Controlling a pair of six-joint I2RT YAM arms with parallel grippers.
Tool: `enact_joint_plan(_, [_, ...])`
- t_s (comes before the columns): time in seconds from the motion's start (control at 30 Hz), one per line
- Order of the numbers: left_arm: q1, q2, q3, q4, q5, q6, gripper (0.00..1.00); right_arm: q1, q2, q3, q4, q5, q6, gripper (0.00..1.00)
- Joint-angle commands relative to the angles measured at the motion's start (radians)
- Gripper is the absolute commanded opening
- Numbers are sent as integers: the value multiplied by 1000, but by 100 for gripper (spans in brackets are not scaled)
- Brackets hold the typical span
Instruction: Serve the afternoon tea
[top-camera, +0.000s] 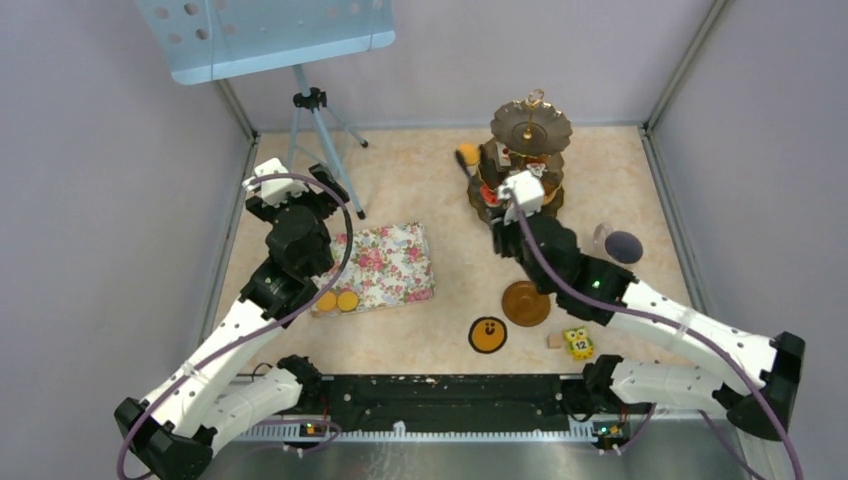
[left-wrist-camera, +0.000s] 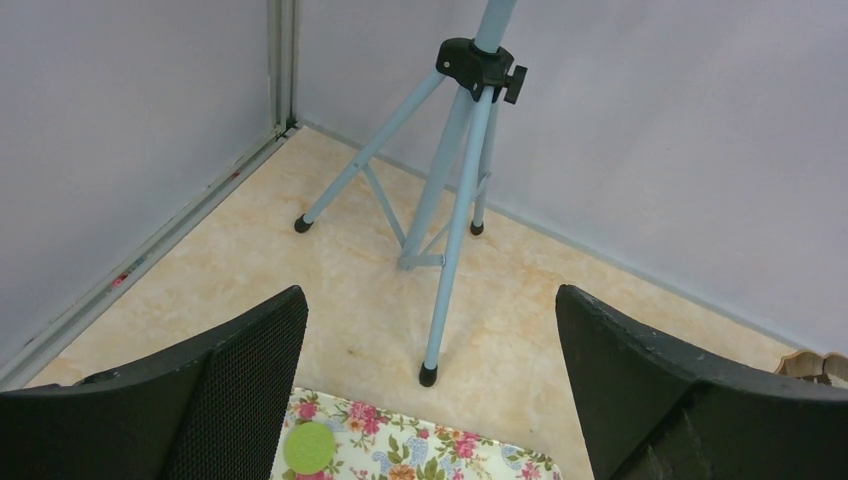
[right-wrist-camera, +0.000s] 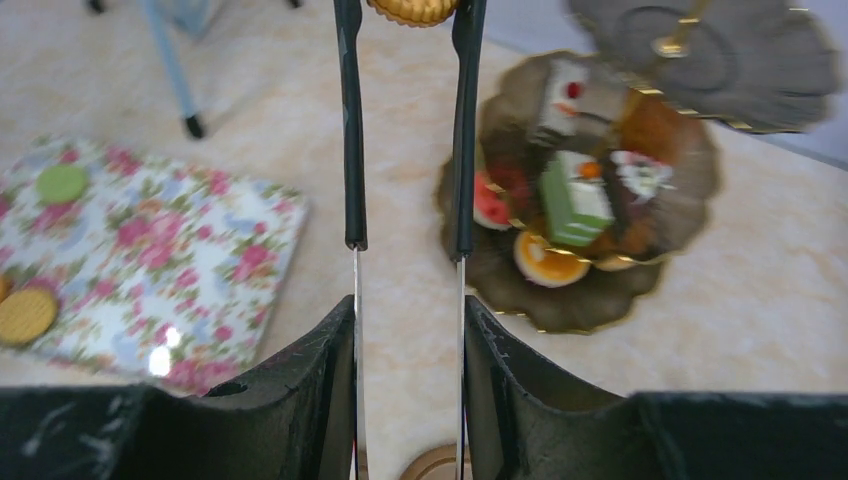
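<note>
My right gripper (right-wrist-camera: 408, 310) is shut on a pair of metal tongs (right-wrist-camera: 352, 150) with black tips. The tips pinch an orange pastry (right-wrist-camera: 412, 10), held just left of the dark three-tier gold-trimmed stand (top-camera: 530, 125). The stand's lower tiers (right-wrist-camera: 580, 300) carry a green cake slice (right-wrist-camera: 573, 200), an orange round (right-wrist-camera: 547, 262) and a red one (right-wrist-camera: 490, 205). My left gripper (left-wrist-camera: 430, 340) hangs open and empty over the far corner of the floral tray (top-camera: 385, 262). On that tray lie a green round (left-wrist-camera: 309, 447) and two orange rounds (top-camera: 338, 300).
A brown saucer (top-camera: 526, 303), a round orange face piece (top-camera: 488, 334), a yellow owl block (top-camera: 578, 343) and a small wooden block (top-camera: 553, 341) sit near the front. A grey mug (top-camera: 622, 246) stands right of my right arm. A blue tripod (left-wrist-camera: 455, 200) stands at the back left.
</note>
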Motion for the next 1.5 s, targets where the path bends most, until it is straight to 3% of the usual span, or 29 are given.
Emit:
enact_joint_plan(0.0, [6, -2, 7, 23, 18, -17, 99, -154, -53, 115, -136, 49, 19, 13])
enact_joint_plan(0.23, [6, -6, 9, 20, 29, -20, 99, -427, -25, 204, -251, -94, 40, 13])
enact_joint_plan(0.37, [6, -10, 9, 19, 32, -22, 99, -490, 18, 246, -271, -148, 44, 16])
enact_joint_plan(0.7, [6, -13, 10, 17, 38, -22, 99, -505, 77, 303, -274, -149, 34, 41])
enact_joint_plan(1.03, [6, -12, 11, 16, 47, -23, 99, -505, 18, 345, -306, -157, 10, 43])
enact_joint_plan(1.13, [6, -10, 11, 15, 45, -23, 99, -504, 6, 362, -304, -229, -4, 40])
enact_joint_plan(1.23, [5, -9, 12, 15, 42, -23, 99, -493, 2, 360, -277, -404, -34, 38])
enact_joint_plan(1.33, [6, -9, 12, 15, 41, -22, 99, -436, 41, 358, -260, -518, -51, 38])
enact_joint_plan(1.47, [6, -10, 12, 15, 31, -19, 99, -292, 145, 351, -225, -521, -52, 39])
